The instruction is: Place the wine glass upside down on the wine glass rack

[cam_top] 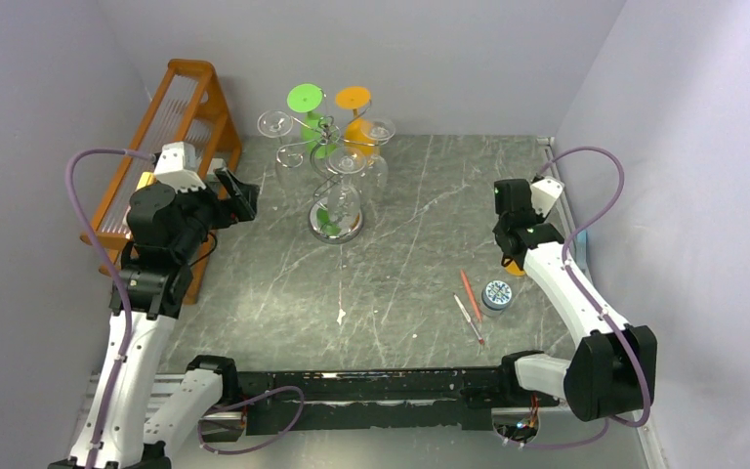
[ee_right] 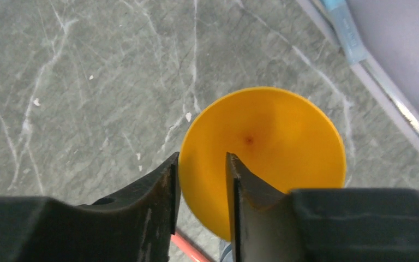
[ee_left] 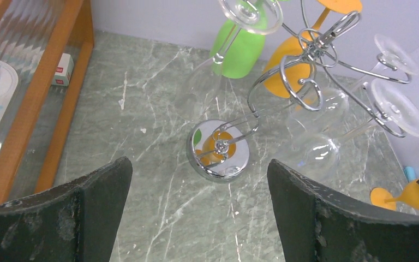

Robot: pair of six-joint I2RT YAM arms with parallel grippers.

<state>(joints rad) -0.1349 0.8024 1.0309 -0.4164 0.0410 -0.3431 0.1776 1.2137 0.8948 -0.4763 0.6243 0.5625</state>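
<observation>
Nearest you, right of centre on the table (cam_top: 420, 215), a red pen (cam_top: 470, 293), a pale pen-like stick (cam_top: 469, 320) and a small round tin (cam_top: 496, 294) lie close together. Just past them your right gripper (ee_right: 202, 158) hangs over the orange wine glass (ee_right: 273, 136). The glass is by the table's right side, well apart from the wine glass rack (cam_top: 336, 227). In the right wrist view the round orange bowl fills the middle of the frame. The jaws are set to a narrow slot with the bowl's rim showing through it, and you cannot tell whether they pinch anything. From the left wrist view the stem runs sideways from the foot, but the glass is upright, not tipped. Your left gripper (ee_left: 198, 166), left of centre, is spread wide, holds nothing and faces the rack's mirrored base. Further back the rack stands upright, mid-table toward the rear wall. Hung bowl-down on its hooks are a green glass (cam_top: 305, 98), a second orange glass (cam_top: 354, 97) and clear glasses (cam_top: 274, 124). Far left, along the wall, stands the orange wooden rack (cam_top: 181, 127).
</observation>
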